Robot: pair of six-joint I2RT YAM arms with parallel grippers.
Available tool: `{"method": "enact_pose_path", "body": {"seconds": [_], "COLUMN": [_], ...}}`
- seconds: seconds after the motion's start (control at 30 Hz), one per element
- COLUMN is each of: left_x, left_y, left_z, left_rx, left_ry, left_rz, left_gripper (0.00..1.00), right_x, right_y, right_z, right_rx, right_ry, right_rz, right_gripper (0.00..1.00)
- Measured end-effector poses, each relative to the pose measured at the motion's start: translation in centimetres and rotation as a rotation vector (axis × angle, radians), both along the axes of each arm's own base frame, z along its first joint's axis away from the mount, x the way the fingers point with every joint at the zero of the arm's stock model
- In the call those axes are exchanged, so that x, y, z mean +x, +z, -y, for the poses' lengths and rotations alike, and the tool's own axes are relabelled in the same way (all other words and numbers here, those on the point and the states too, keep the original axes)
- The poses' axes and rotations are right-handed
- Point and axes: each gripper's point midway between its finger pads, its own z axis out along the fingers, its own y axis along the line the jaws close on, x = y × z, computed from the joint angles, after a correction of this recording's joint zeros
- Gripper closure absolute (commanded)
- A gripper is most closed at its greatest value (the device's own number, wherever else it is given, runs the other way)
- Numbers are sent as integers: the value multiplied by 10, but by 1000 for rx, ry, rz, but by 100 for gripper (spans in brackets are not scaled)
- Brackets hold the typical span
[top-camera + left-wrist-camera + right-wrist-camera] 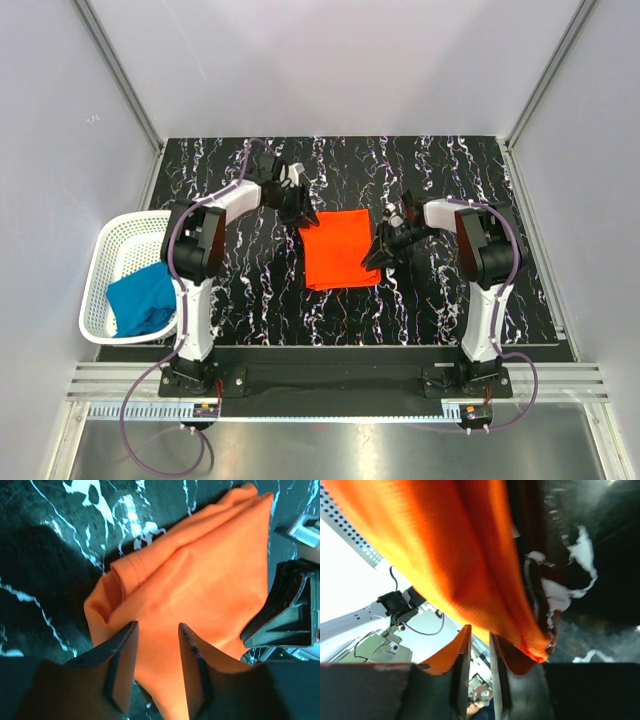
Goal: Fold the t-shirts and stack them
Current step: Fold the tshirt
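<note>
Legible markings: none in any of the three views. Checked the orange-red t-shirt [340,250] at table centre, the teal t-shirt [142,298], and the white mesh basket [97,275] holding it at 9 o'clock. No print, tag, brand or number can be read on any of them.

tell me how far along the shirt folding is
Done: the orange shirt lies on the table as a compact rectangle, so it looks at least partly folded. In hand: the left gripper sits open over its far left corner, and the right gripper is at its right edge, where the cloth is lifted; its grip is unclear. Left: the blue shirt lies bunched in the basket, and nothing is stacked.
</note>
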Motion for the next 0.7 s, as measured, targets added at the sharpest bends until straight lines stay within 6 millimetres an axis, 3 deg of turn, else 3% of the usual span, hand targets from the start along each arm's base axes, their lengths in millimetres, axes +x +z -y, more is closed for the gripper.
{"method": "enact_pose_path", "body": {"seconds": [0.17, 0.27, 0.37, 0.5, 0.6, 0.7], "left_x": [-5, -14, -33, -57, -76, -82], "left_y": [41, 76, 89, 65, 39, 21], "left_z": [0, 1, 4, 16, 22, 28], "left_rx": [-26, -70, -119, -177, -191, -190], "left_ry": [7, 13, 18, 20, 27, 24], "left_rz": [48, 113, 121, 59, -22, -50], "left_gripper": [54, 57, 61, 63, 63, 65], "right_x": [17, 43, 72, 109, 123, 128], "right_y": [21, 41, 58, 61, 42, 18], "right_z": [-4, -11, -19, -31, -38, -41], "right_rx": [15, 36, 61, 109, 142, 164], "right_ry": [-22, -40, -61, -95, -116, -137], "right_rz": [50, 118, 185, 230, 199, 150], "right_gripper": [63, 64, 71, 76, 78, 78]}}
